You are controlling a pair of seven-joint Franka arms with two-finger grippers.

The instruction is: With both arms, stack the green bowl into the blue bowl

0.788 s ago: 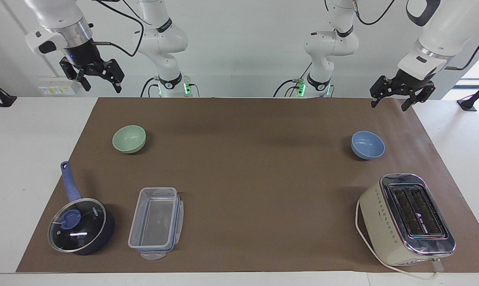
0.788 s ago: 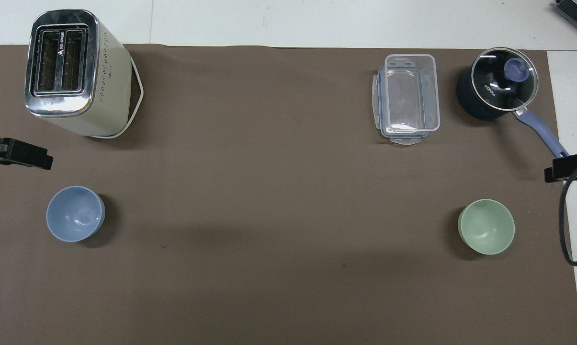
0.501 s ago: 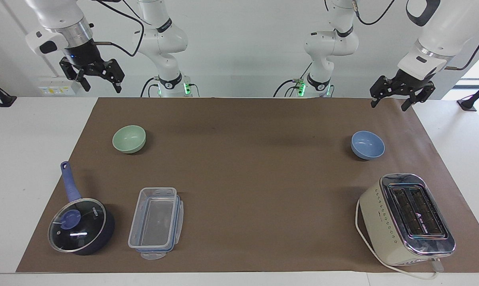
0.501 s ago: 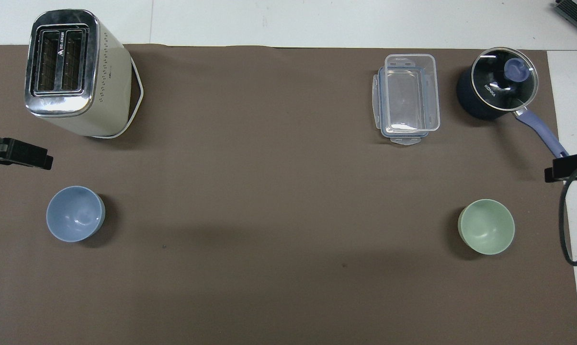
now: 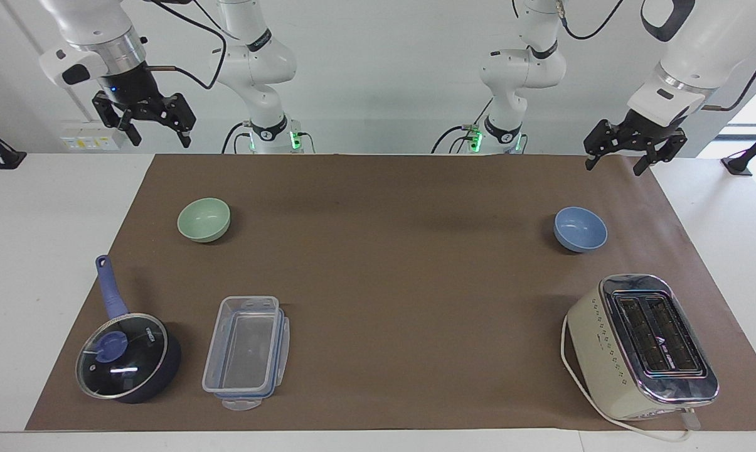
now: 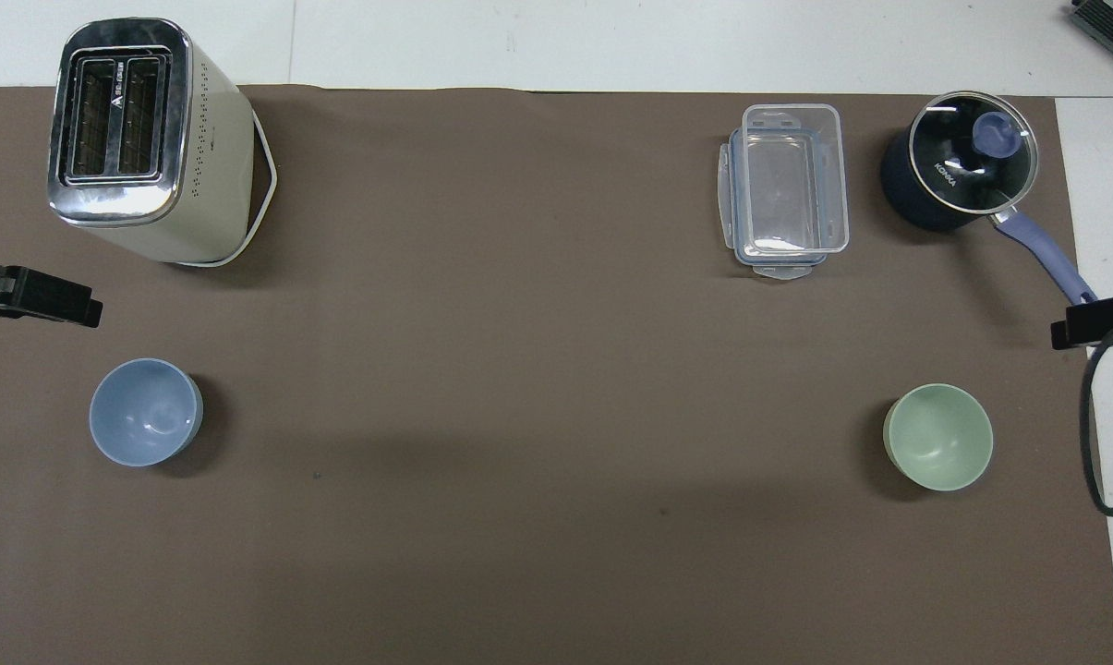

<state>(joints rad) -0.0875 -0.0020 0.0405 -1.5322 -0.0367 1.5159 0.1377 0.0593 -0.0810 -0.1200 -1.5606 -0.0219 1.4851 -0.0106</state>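
Brown mat [image 5: 378, 282], facing: right gripper [image 5: 158, 129] spread, empty, above green bowl [image 5: 204, 219]; left gripper [image 5: 614, 162] spread above blue bowl [image 5: 580, 229]. Overhead: bowls upright, well apart. Risk: smooth rim slipping from fingertips, tipping.

I hold both arms raised, each out at its own end of the brown mat [image 5: 378, 282]. My right gripper [image 5: 159, 130] hangs high over the middle of the mat's right edge, fingers spread and empty. My left gripper [image 5: 613, 157] hangs lower over the middle of the left edge, pointing down, fingers apparently parted, empty too.
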